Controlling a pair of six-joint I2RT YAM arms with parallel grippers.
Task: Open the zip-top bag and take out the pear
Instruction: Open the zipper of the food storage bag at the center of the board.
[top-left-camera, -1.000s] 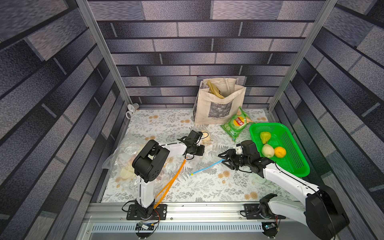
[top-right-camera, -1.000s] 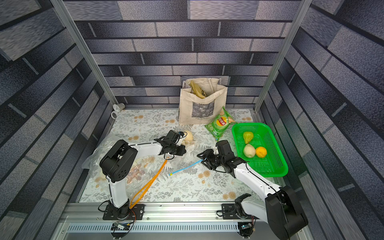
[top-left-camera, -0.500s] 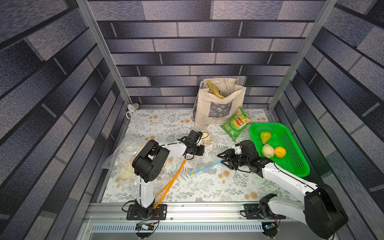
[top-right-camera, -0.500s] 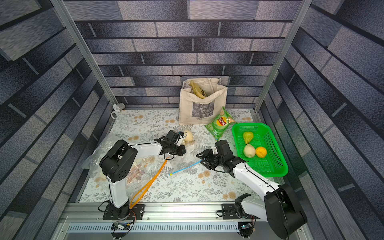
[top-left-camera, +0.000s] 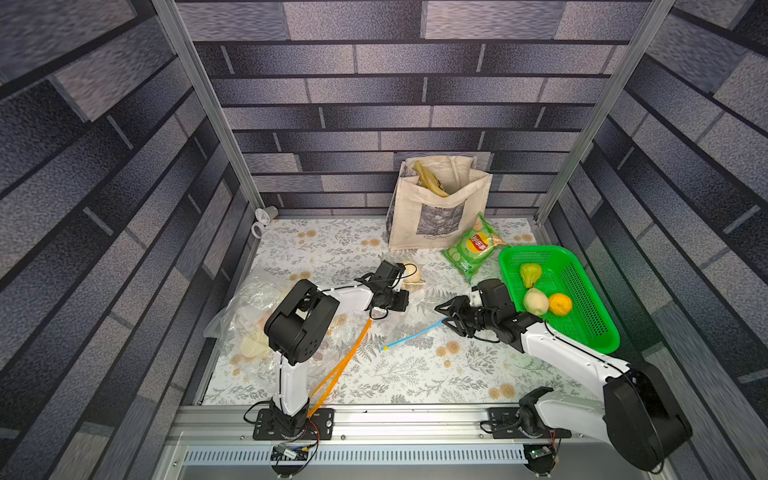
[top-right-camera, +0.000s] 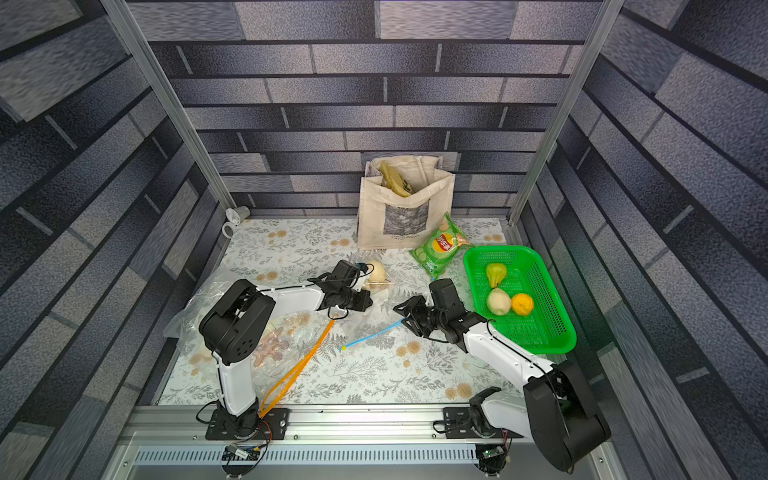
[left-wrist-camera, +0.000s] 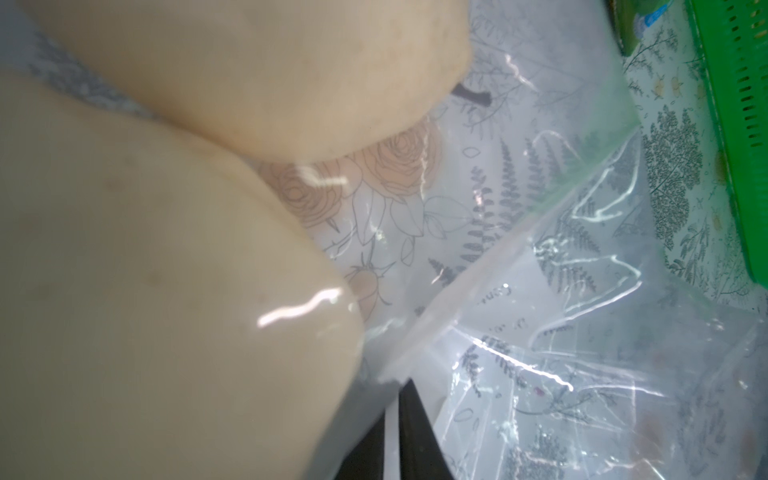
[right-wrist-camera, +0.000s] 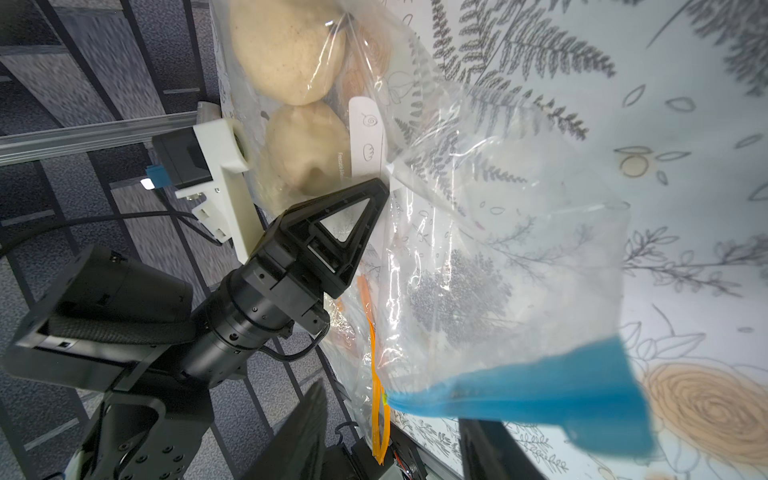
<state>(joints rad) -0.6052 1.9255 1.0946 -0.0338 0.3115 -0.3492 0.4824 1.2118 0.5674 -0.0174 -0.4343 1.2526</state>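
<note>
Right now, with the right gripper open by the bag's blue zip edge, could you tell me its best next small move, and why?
Probably close the right gripper on the blue zip strip. Its jaws stand open at that strip, while the left gripper is shut on the zip-top bag beside the pears inside, so the mouth could then be pulled apart.
</note>
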